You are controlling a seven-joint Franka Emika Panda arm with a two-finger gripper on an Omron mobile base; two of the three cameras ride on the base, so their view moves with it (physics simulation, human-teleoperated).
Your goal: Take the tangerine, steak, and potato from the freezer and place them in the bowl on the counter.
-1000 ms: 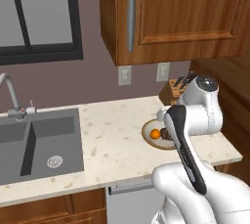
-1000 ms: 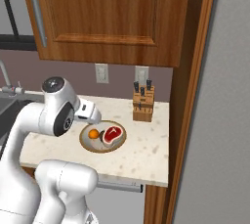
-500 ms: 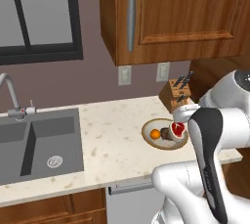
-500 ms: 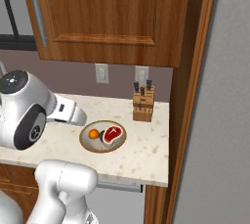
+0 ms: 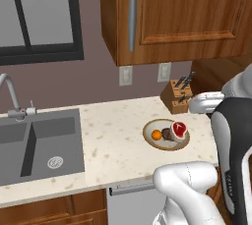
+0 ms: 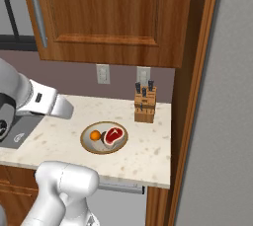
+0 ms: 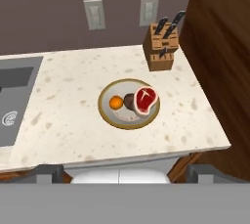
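On the beige counter (image 7: 68,96) stands the tan bowl (image 7: 105,113), holding all three foods. The tangerine (image 7: 115,102) lies at its left, the dark potato (image 7: 129,100) in the middle, and the red steak (image 7: 146,100) leans at the right. The left base view shows the same bowl (image 5: 147,129) with tangerine (image 5: 156,134), potato (image 5: 167,134) and steak (image 5: 179,129). My gripper (image 7: 124,174) hangs high above and in front of the bowl, open, with nothing between its fingers. The freezer is out of view.
A wooden knife block (image 7: 163,47) stands behind the bowl, by the tall wooden side panel (image 7: 219,47). The grey sink (image 5: 39,145) with its tap lies at the left. Brown wall cabinets (image 5: 172,13) hang overhead, and two outlets (image 7: 95,14) sit on the back wall.
The arm has lifted and pulled back from over the bowl, which now stands uncovered. The jaws have stayed open and empty.
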